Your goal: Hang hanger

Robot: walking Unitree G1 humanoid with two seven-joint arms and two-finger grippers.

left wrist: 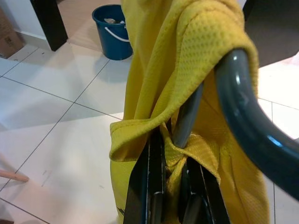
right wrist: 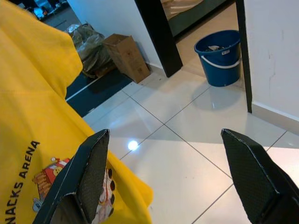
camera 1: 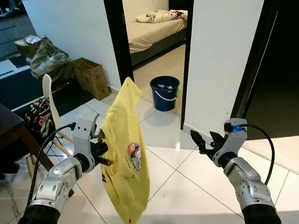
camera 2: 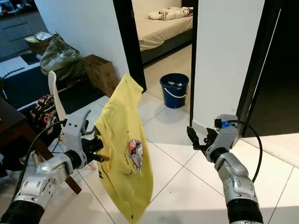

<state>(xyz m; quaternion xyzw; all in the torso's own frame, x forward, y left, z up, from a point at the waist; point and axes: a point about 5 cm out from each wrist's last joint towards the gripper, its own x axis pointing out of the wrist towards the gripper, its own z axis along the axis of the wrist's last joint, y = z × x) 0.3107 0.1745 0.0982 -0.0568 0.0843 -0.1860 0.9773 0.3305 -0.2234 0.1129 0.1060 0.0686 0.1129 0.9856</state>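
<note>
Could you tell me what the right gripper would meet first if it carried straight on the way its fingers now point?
Probably the yellow shirt hanging from the left gripper. The open right gripper points leftward toward it, though depth is unclear.

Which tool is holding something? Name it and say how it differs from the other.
The left tool: it is shut on the grey hanger carrying the yellow shirt. The right tool is open and empty, apart from the shirt.
</note>
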